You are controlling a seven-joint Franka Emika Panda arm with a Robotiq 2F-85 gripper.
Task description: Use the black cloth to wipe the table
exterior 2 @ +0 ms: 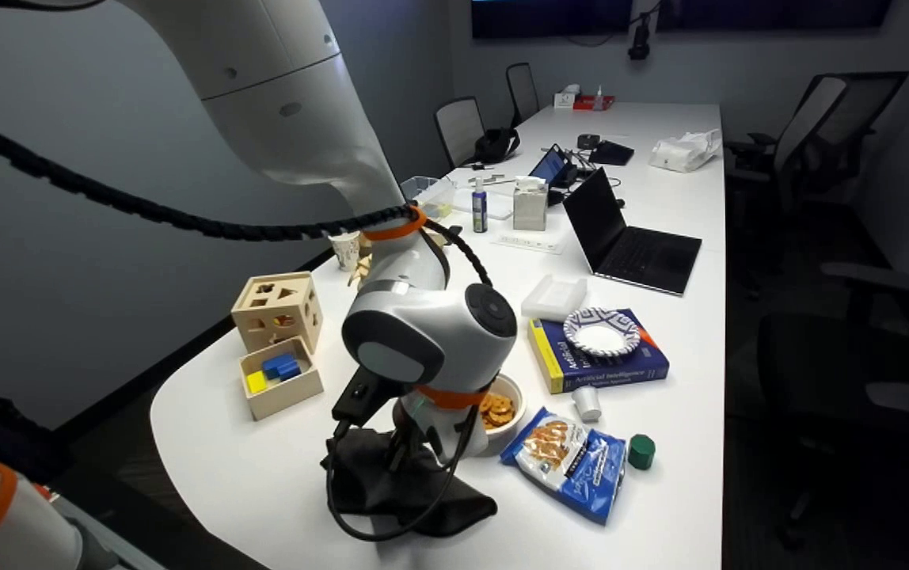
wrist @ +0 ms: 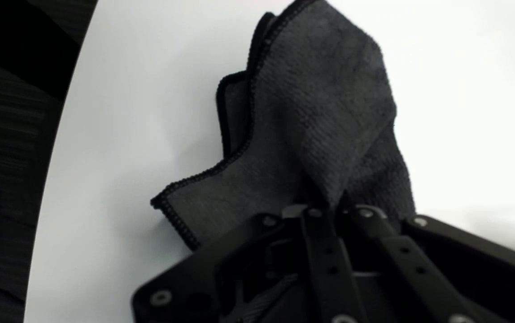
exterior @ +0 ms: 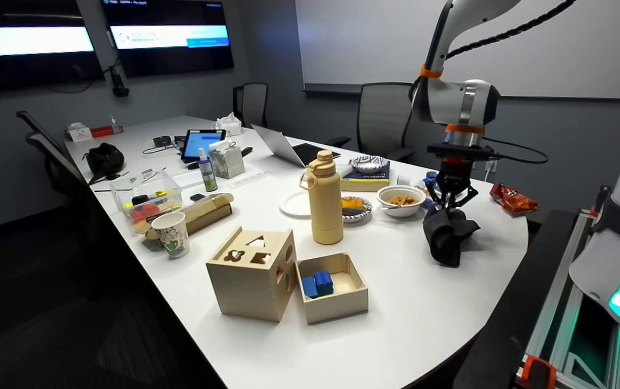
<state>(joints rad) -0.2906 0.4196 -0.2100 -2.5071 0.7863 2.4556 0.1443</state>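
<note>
At the rounded end of the surface (exterior: 407, 346), the black cloth (wrist: 316, 107) hangs bunched beneath the claw (wrist: 338, 208), whose jaws are drawn nearly together with a fold of fabric pinched between them. Its lower folds touch the surface. It looks like a napped towel with a stitched hem, so I judge it light, limp and in no danger of breaking, with a pile that should not slip easily. The hold seems to be near the middle of the bunch, away from the hem: a sensible place, since loose fabric spreads on several sides to wipe with. Being so soft, it will likely trail rather than push, and would want light downward pressure to lie flat.

Just off that edge, the robot base (exterior: 618, 265) reads FRAN before the view cuts the word short. Near the cloth, in an exterior view, the blue snack bag (exterior 2: 569, 467) pictures what look like pretzels; its print is too small to read. Past it, the thick book (exterior 2: 617, 372) is plainly marked Artificial Intelligence, with A Modern Approach fainter beneath. Farther along, the spray bottle (exterior 2: 479, 207) wears a label I cannot make out. Farthest off, a screen (exterior: 168, 37) shows TOYOTA over RESEARCH, the rest too faint.
</note>
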